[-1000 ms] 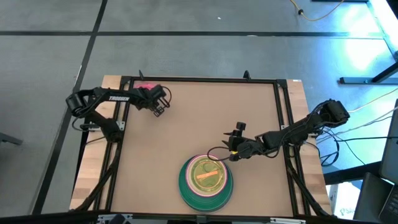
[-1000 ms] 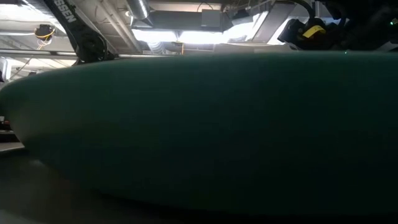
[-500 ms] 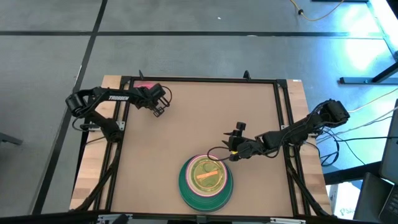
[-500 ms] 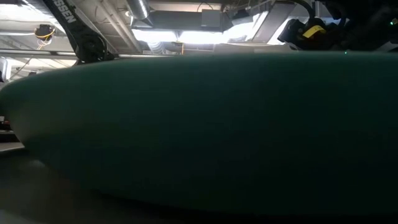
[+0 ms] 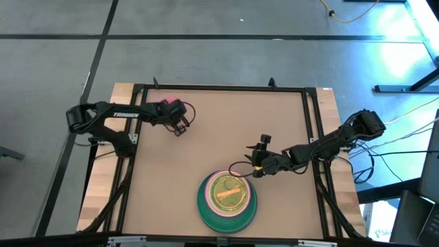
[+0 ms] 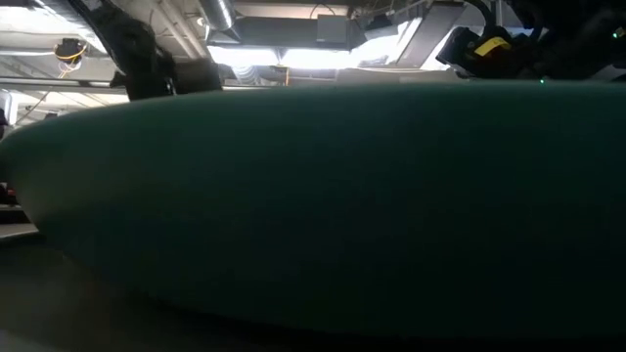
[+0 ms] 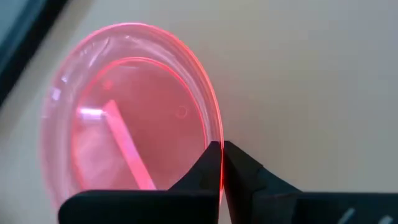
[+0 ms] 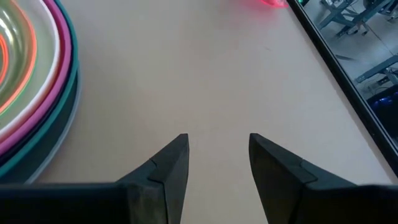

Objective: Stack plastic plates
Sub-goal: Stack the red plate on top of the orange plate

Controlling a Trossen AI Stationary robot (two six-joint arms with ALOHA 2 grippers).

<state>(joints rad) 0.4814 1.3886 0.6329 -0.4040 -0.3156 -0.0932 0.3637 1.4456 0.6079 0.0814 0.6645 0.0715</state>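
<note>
Plates (image 5: pixel 227 199) sit in one stack near the front edge of the table (image 5: pixel 219 130). A big teal plate (image 5: pixel 203 207) is at the bottom, and pink, white and green rims show inside it, with an orange bit on top. In the low view the teal plate fills almost the whole picture. One small see-through pink plate (image 7: pixel 124 118) is far from the stack, near the back left corner of the table. The left gripper (image 5: pixel 180 126) is there, and its fingers (image 7: pixel 208 168) are pinched tight on the rim of this pink plate. The right gripper (image 5: pixel 258 154) is just beside the stack, on its right side, low over the table. Its fingers (image 8: pixel 168 165) are spread apart and hold nothing.
</note>
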